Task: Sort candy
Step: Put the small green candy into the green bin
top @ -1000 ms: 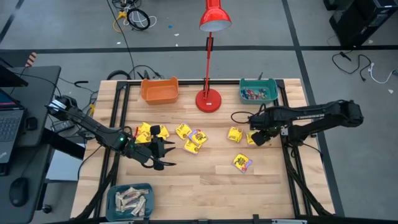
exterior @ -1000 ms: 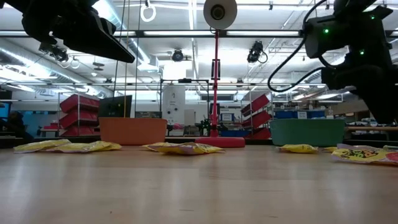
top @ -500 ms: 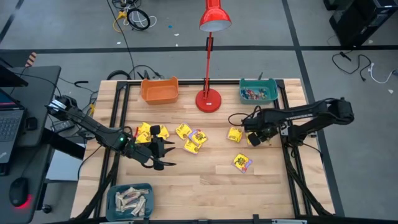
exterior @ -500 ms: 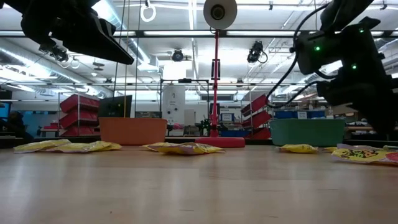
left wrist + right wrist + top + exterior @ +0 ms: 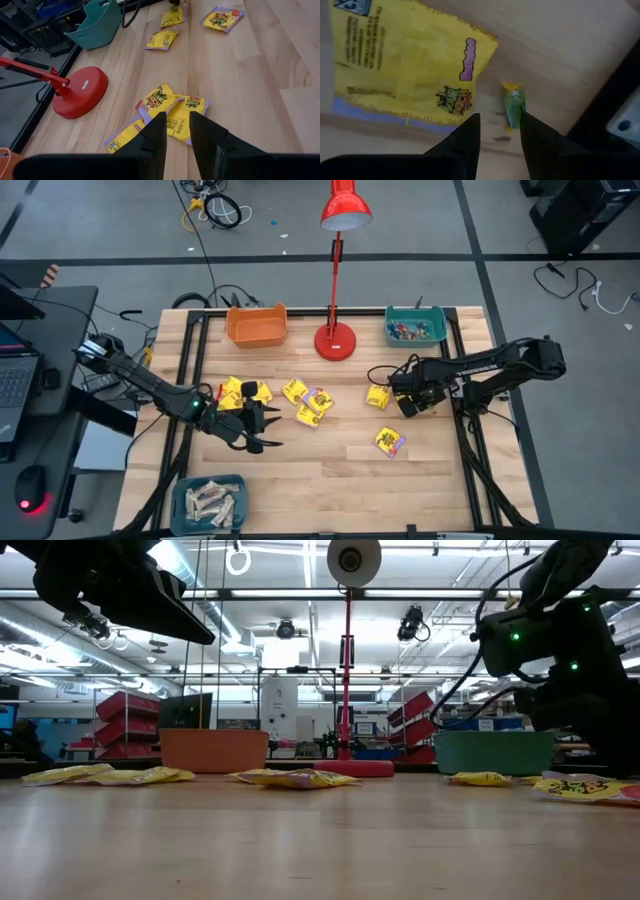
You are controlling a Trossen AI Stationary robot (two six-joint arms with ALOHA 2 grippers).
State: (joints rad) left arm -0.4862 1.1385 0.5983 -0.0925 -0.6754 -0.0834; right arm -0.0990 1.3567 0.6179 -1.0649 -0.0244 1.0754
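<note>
On the left of the surface (image 5: 330, 470) the left claw (image 5: 262, 428) hangs above the wood exactly where it was a second ago, fingers parted with nothing between them, aimed at the overlapping yellow packets (image 5: 172, 107) near the red lamp (image 5: 335, 340). More yellow packets (image 5: 243, 392) lie just behind it, and the near teal bin (image 5: 208, 502) holds pale bars. On the right, the right claw (image 5: 408, 402) has come straight down low over a yellow packet (image 5: 410, 65) and a small green sweet (image 5: 514, 106) lying just beside it. Its fingers stand parted, gripping nothing. I judge a pickup is being lined up; no candy has changed place
</note>
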